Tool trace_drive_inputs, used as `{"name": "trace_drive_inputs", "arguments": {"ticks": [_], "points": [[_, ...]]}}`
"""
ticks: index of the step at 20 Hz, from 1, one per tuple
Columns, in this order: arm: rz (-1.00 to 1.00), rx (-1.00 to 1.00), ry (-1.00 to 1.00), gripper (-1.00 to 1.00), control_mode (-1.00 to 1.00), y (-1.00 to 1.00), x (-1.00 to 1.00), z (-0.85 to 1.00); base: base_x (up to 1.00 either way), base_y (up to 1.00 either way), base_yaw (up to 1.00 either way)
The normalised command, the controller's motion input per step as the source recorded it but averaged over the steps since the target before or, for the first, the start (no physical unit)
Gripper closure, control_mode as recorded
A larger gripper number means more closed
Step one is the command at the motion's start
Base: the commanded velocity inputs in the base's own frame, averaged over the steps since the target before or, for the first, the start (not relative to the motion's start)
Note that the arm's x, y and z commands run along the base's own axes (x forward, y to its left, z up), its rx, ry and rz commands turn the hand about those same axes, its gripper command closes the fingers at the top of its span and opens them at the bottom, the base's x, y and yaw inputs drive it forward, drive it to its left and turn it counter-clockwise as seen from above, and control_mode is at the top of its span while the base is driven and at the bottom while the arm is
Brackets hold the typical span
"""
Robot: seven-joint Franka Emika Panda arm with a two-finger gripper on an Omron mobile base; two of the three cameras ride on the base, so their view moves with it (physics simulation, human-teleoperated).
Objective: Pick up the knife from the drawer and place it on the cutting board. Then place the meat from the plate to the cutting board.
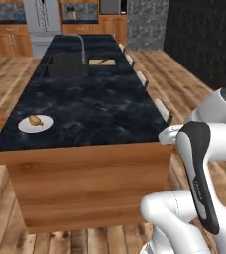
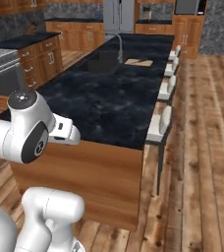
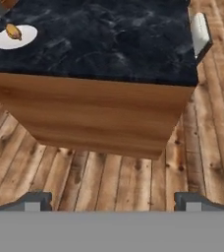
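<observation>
A glossy black marbled counter [image 3: 109, 39] on plain wood panels carries a round white plate [image 3: 15, 37] with the golden-brown meat [image 3: 13, 32]. The fingers [image 3: 35, 202] stand wide and empty. The plate lies at eleven o'clock, well apart.

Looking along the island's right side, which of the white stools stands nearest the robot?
The stool at the near corner of the island counter, beside the wood end panel. The other three line up behind it toward the cutting board.

Dark marbled glossy countertop [image 1: 95, 99], wood island side [image 3: 94, 113], wood plank floor [image 3: 109, 182].
</observation>
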Motion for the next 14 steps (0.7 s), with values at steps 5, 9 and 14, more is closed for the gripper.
{"name": "trace_drive_inputs", "arguments": {"ticks": [5, 9, 14], "points": [[0.00, 0.00, 0.00, -1.00, 1.00, 0.00, 0.00, 0.00, 0.44, 1.00, -0.13], [0.00, 0.00, 0.00, -1.00, 1.00, 0.00, 0.00, 0.00, 0.45, 0.92, -0.01], [0.00, 0.00, 0.00, -1.00, 1.00, 0.00, 0.00, 0.00, 0.66, 0.23, 0.00]]}}
